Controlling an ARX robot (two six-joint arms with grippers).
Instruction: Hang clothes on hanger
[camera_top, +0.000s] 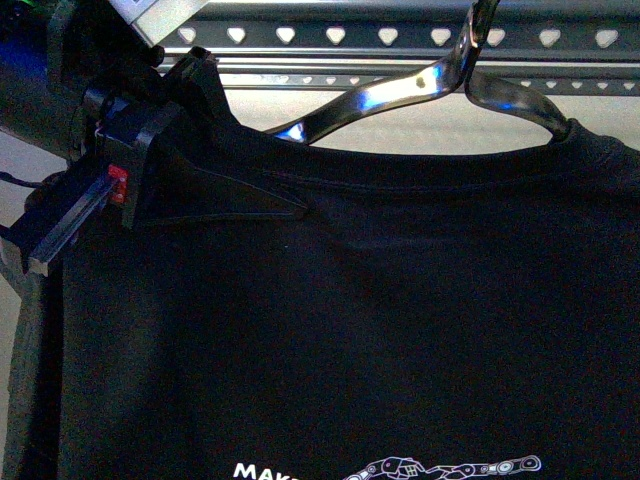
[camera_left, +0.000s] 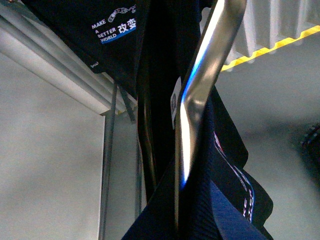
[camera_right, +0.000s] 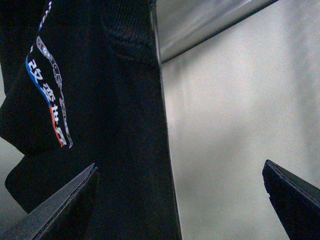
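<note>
The black short-sleeved T-shirt with white letters (camera_top: 350, 320) hangs on a shiny chrome coat hanger (camera_top: 400, 95) just under the grey metal rack rail with heart-shaped holes (camera_top: 330, 36), and the hanger's hook reaches up in front of that rail. The black left gripper (camera_top: 200, 190) sits at the shirt's shoulder below the rail, but one cannot tell if it is pinching anything. The right gripper (camera_right: 179, 172) is spread wide apart, with the shirt's edge beside one finger.

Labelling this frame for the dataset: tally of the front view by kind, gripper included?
black T-shirt: 1
chrome coat hanger: 1
grey metal clothes rack: 1
left gripper: 1
Total: 4
</note>
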